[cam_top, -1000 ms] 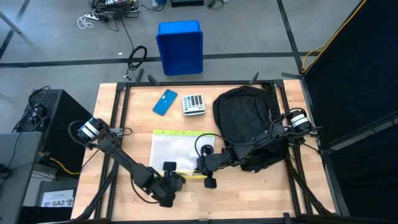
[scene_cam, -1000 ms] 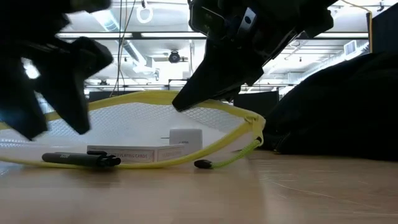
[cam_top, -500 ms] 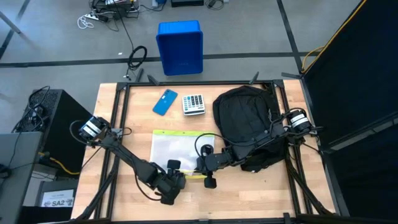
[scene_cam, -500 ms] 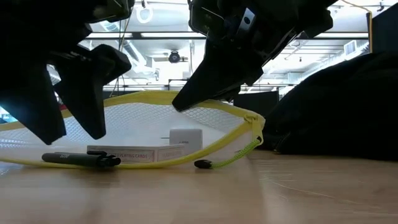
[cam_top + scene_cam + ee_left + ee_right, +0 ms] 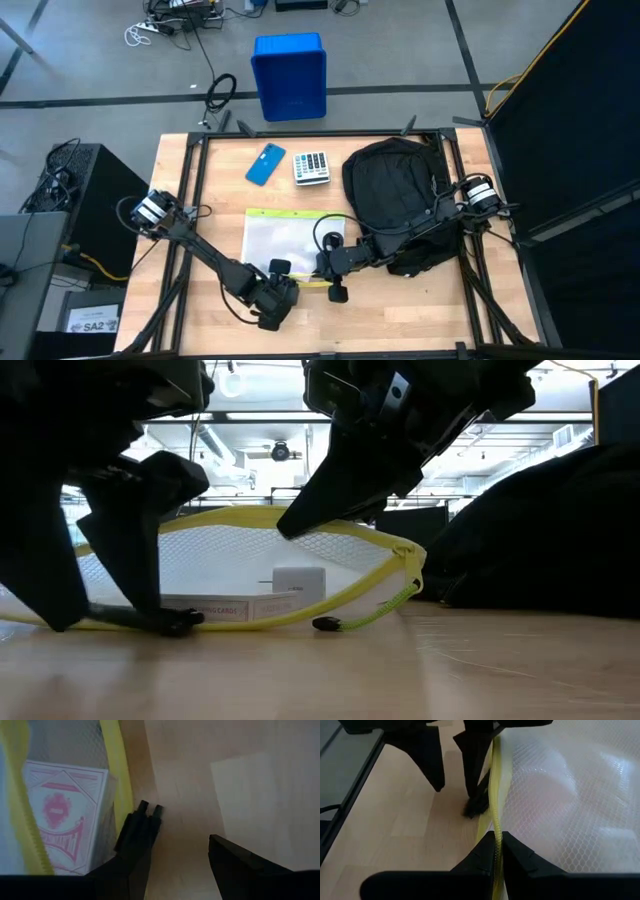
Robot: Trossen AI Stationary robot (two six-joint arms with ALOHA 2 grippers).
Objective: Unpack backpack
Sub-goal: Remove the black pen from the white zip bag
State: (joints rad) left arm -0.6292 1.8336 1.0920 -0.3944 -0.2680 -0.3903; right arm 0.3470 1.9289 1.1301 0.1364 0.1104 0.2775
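Left gripper point(image 5: 100, 615) lowered, jaws open | right gripper point(image 5: 496, 851) jaws pinching one mesh pouch point(image 5: 285, 240) | one backpack point(image 5: 395, 195)

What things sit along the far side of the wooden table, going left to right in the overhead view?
Flat blue rectangular phone-like device → grey calculator with dark keys → large black fabric backpack.
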